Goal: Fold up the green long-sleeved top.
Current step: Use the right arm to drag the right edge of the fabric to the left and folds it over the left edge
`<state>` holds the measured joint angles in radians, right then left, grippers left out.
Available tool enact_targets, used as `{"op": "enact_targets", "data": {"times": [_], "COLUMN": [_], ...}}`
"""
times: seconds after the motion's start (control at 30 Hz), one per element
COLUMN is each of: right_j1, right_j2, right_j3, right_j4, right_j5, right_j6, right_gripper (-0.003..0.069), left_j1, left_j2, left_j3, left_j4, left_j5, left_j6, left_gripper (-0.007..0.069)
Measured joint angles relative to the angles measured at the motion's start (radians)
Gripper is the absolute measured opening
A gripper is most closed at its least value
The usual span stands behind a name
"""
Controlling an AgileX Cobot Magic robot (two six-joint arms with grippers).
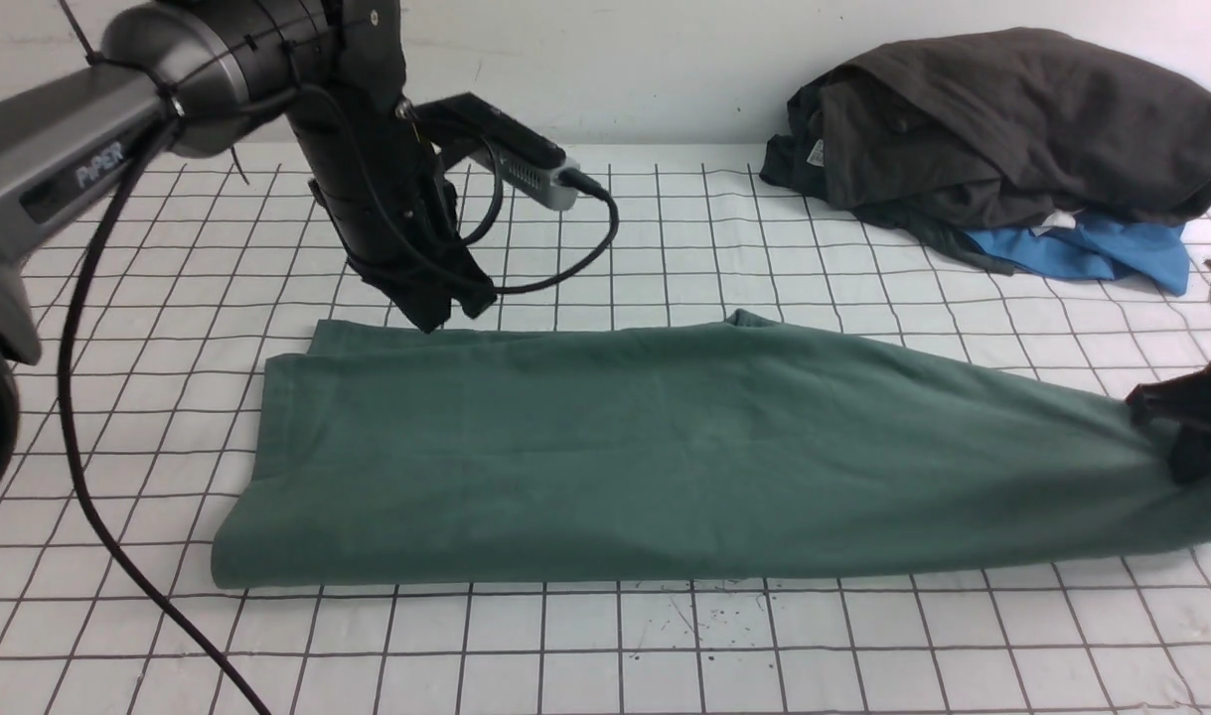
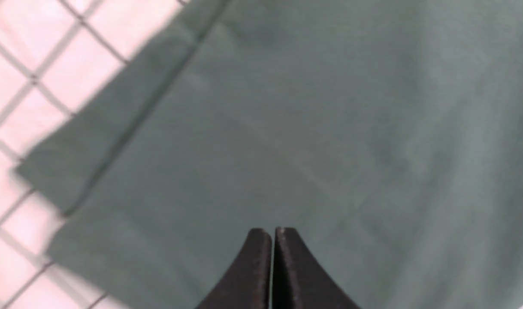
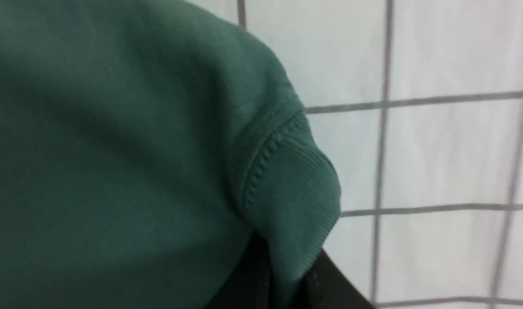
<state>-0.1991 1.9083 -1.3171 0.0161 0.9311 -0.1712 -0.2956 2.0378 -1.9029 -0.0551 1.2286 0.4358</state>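
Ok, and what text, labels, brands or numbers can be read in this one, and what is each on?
"PiPER": white lettering on the grey link of the left arm.
Small white tag on the dark grey garment: too small to read.
No writing shows on the green long-sleeved top in any view.

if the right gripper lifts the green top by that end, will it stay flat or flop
Likely floppy: the green top lies limp in folded layers, so it should sag from the right gripper. The ribbed band pinched there looks textured, so slipping seems unlikely.
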Motion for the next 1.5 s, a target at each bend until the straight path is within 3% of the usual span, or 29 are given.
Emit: {"op": "enact_targets", "data": {"times": [0.17,0.33,0.43,0.47,0.5,0.53,0.57,0.63,0.67,0.8,1.0,1.17,1.27,1.5], "right_j1": [0.002,0.068,0.221,0.232,0.324,0.336,0.432,0.515,0.602,0.773,0.894,0.914,0.914,0.914], "right_j2": [-0.122,-0.218,-0.248,-0.248,-0.245,-0.243,-0.231,-0.21,-0.176,-0.055,0.144,0.265,0.326,0.36], "right_j3": [-0.126,-0.269,-0.385,-0.39,-0.427,-0.432,-0.46,-0.483,-0.505,-0.559,-0.634,-0.684,-0.715,-0.742], "right_j4": [-0.12,-0.062,0.03,0.034,0.061,0.066,0.079,0.084,0.091,0.108,0.16,0.234,0.315,0.504], "right_j5": [0.105,0.186,0.231,0.233,0.238,0.239,0.239,0.236,0.225,0.165,0.052,0.002,-0.013,-0.01], "right_j6": [0.051,-0.007,-0.071,-0.073,-0.083,-0.083,-0.085,-0.085,-0.083,-0.052,0.006,0.05,0.054,-0.014], "right_gripper": [0.003,0.003,0.003,0.003,0.003,0.003,0.003,0.003,0.003,0.003,0.003,0.0034,0.0067,0.0328], "left_j1": [0.0,0.0,0.0,0.0,0.0,0.0,0.0,0.0,0.0,0.0,0.0,0.0,0.0,0.0], "left_j2": [-0.152,-0.299,-0.399,-0.41,-0.45,-0.455,-0.491,-0.522,-0.555,-0.636,-0.745,-0.829,-0.894,-1.024], "left_j3": [0.006,0.009,0.009,0.009,0.009,0.009,0.012,0.022,0.04,0.108,0.248,0.366,0.45,0.58], "left_j4": [0.075,0.088,0.088,0.088,0.088,0.088,0.088,0.087,0.087,0.087,0.085,0.085,0.085,0.098], "left_j5": [0.002,0.009,0.022,0.025,0.027,0.027,0.028,0.028,0.03,0.03,0.032,0.032,0.032,0.033], "left_j6": [-0.037,-0.085,-0.117,-0.12,-0.131,-0.132,-0.139,-0.143,-0.152,-0.168,-0.177,-0.187,-0.191,-0.191], "left_gripper": [-0.0007,-0.0007,-0.0007,-0.0007,-0.0007,-0.0007,-0.0007,-0.0007,-0.0007,-0.0007,-0.0007,-0.0007,-0.0007,-0.0007]}}
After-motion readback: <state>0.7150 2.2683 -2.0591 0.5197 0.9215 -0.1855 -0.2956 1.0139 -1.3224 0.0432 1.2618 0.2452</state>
